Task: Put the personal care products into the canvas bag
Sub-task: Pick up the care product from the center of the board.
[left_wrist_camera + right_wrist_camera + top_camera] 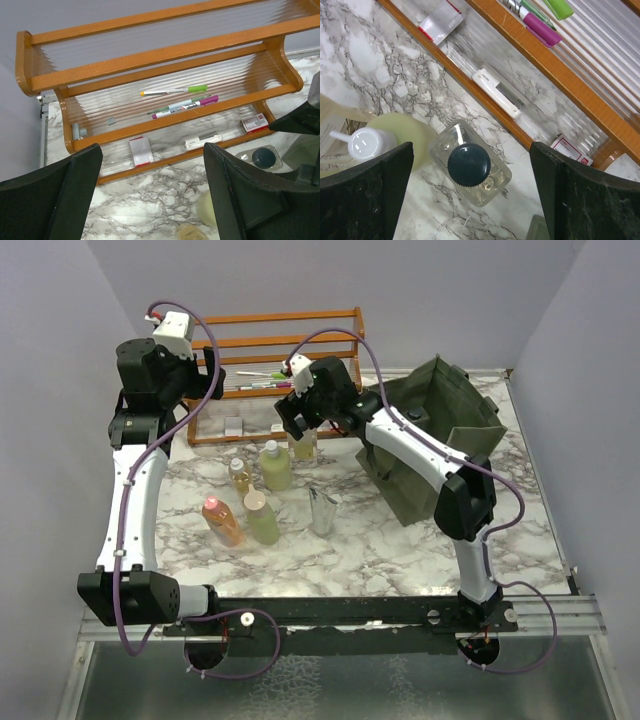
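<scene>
My right claw (471, 155) hung wide open over the clear square bottle with a black cap (470, 166), standing on the marble surface (380, 540) near the floppy dark green cloth bag (430, 430), so I guessed my next move was to lower, squeeze and carry it over.

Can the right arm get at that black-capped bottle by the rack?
Probably yes: its open claw hangs right above the bottle with nothing between. The green bottle stands close beside it, so it may be tight.

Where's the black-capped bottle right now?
Right wrist view: the black-capped bottle stands below the right hand, beside a pale green bottle, near the wooden rack.
</scene>
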`<action>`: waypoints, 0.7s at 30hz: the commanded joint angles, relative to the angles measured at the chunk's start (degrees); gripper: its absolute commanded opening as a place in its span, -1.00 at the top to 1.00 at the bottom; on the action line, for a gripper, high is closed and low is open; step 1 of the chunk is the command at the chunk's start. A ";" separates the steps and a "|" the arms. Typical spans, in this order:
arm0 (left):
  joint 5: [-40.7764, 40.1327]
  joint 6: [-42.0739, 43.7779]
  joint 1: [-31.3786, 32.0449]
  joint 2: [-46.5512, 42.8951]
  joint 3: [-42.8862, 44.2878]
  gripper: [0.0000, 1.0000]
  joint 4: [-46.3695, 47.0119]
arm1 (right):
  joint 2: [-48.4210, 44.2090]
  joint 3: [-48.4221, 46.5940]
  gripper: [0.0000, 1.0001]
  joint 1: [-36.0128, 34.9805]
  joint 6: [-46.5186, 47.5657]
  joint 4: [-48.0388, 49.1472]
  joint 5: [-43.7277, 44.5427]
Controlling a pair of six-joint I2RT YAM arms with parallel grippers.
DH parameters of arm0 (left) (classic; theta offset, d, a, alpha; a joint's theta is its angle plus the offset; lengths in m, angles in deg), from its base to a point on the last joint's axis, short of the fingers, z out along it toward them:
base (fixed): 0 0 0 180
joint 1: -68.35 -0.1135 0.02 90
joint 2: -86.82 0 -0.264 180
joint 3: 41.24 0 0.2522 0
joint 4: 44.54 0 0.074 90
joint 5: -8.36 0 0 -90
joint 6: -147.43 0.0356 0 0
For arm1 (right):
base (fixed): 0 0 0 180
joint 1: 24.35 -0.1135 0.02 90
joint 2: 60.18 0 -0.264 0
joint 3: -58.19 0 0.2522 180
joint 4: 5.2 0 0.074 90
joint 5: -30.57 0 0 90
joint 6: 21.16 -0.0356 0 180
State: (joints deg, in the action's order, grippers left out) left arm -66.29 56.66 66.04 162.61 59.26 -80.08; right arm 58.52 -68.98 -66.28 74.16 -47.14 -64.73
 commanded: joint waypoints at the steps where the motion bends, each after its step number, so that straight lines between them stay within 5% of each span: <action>1: 1.02 -0.94 -0.46 -1.52 -0.87 -0.70 1.67 | 3.09 -3.28 -0.99 -1.16 -2.29 3.77 4.34; 21: 3.22 -1.41 -0.85 -1.61 -1.56 -0.70 2.09 | 5.44 -1.66 -0.99 -1.31 1.82 0.21 11.36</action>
State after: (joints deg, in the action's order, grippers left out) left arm -64.58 56.00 65.67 162.26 58.21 -79.78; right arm 64.11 -71.58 -67.15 74.34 -44.94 -55.62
